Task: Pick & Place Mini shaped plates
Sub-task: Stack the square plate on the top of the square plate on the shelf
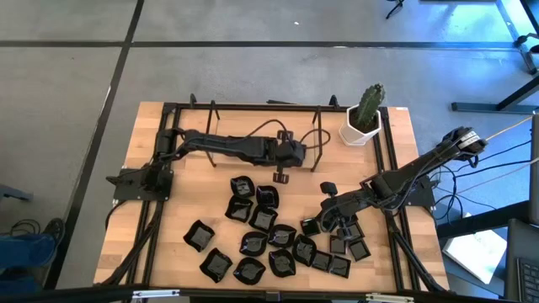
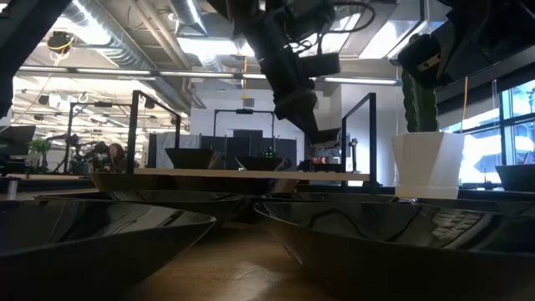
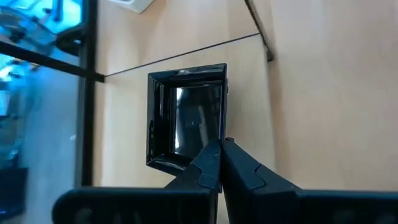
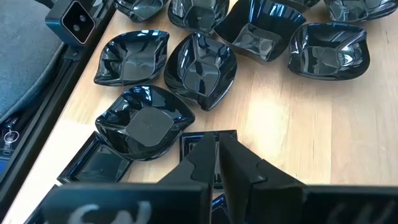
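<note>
Wood table (image 1: pixel 168 252) w/ mini shaped plates (image 1: pixel 253 244), grey floor; left pincer (image 1: pixel 281 176) together, right pincer (image 1: pixel 330 189) together.

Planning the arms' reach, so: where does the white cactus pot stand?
In the high view, the white cactus pot stands at the table's far right corner, beyond the black mini plates.

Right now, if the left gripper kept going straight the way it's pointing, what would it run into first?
Most likely the square black plate lying flat on the raised wooden shelf: the shut left gripper points at its near rim. How far above it the fingertips are is unclear.
</note>
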